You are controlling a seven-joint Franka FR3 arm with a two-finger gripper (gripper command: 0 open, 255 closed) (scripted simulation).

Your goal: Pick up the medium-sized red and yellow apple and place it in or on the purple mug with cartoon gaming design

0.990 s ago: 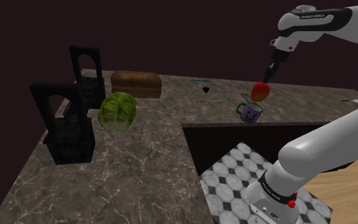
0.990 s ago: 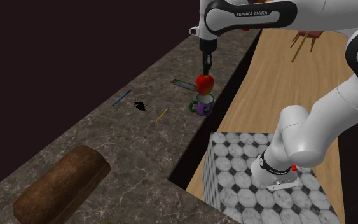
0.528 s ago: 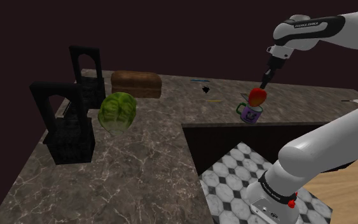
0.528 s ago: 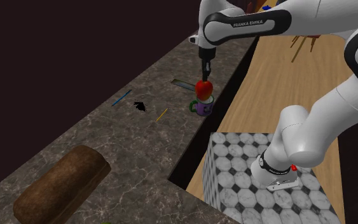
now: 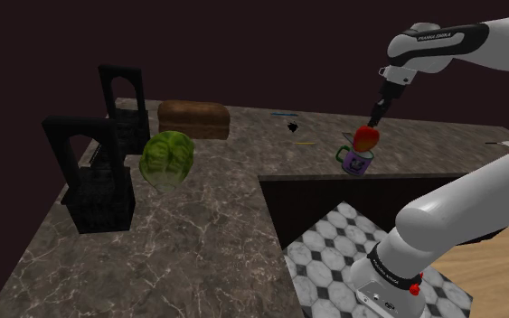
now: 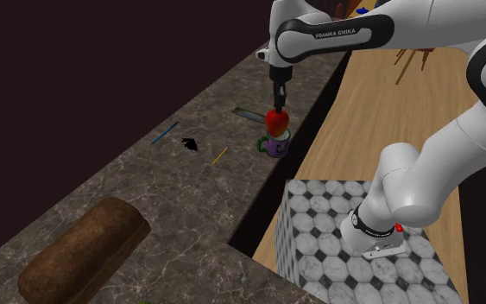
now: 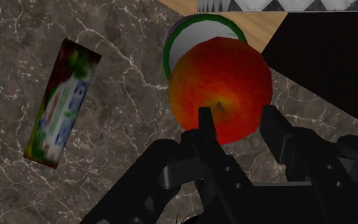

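Red and yellow round apple is between the two black fingers of my claw, which hold it narrowly at its top. Its lower side sits on the mouth of the green-rimmed purple mug, near the edge of the brown marble counter.

L-shaped brown marble counter. On it: 2 black stands and a green cabbage at the shoulder view's left, bread loaf far back, then blue pen, yellow stick, purple mug and flat packet further right.
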